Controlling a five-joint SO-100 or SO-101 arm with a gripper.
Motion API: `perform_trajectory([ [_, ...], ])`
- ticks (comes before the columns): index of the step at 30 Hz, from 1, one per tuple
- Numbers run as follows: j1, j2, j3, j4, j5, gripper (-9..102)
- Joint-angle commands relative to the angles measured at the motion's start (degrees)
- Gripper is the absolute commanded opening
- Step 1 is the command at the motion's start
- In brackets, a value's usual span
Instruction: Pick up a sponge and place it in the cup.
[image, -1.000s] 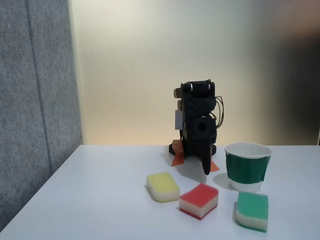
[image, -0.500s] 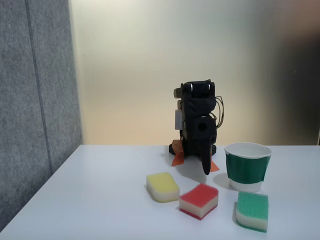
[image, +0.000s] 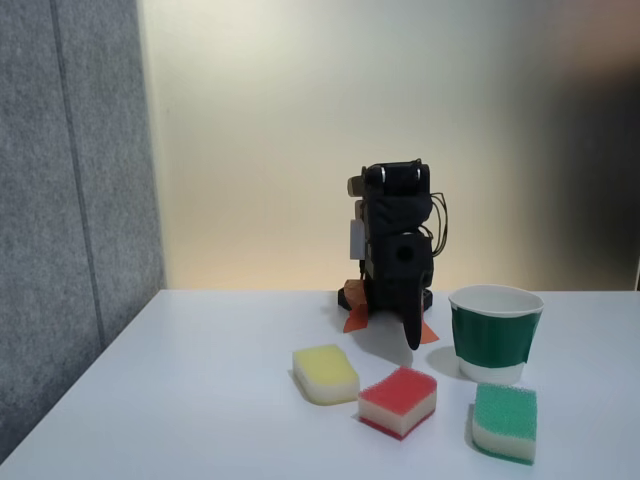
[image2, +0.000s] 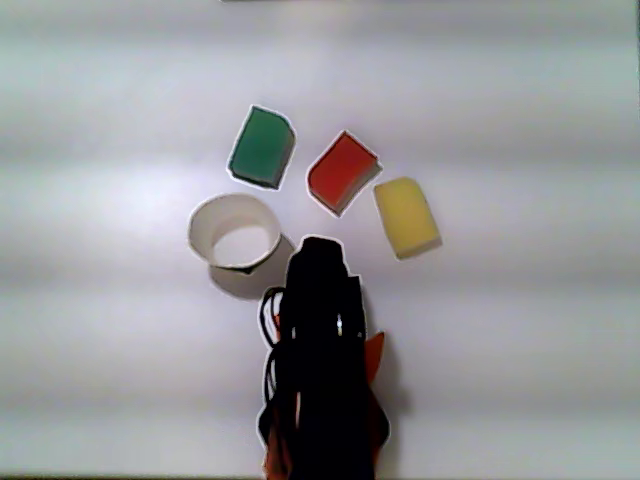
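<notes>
arm folded at rest, 3 sponges and a cup in front of it

in the fixed view the black arm (image: 396, 245) sits folded at the back of the white table (image: 200, 390), with the gripper (image: 411, 338) pointing down toward the tabletop, just left of the cup (image: 495, 335). the fingers look closed into 1 dark point, but whether the claw is narrow or slightly parted i cannot tell from either picture. it holds nothing.

the sponge (image: 398, 400), red on top with a whitish layer beneath, lies flat on the table in front of the arm, between the yellow sponge (image: 326, 373) on its left and the green-topped sponge (image: 504, 421) on its right. all 3 lie apart from each other.

the cup stands upright, green wall and white rim, behind the green-topped sponge and apart from the red one.

in the other view, from above, the sponge (image2: 342, 172) lies beyond the arm's tip, the cup (image2: 234, 232) to its lower left showing a white interior.
</notes>
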Motion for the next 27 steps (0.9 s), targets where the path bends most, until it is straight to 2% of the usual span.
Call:
perform_trajectory([
  [1, -0.88, 0.62, 2.72, 0.88, 0.70, 0],
  [25, -0.35, 0.62, 2.72, 0.88, 0.44, 0],
  [27, -1.32, 0.62, 2.72, 0.88, 0.09, 5],
])
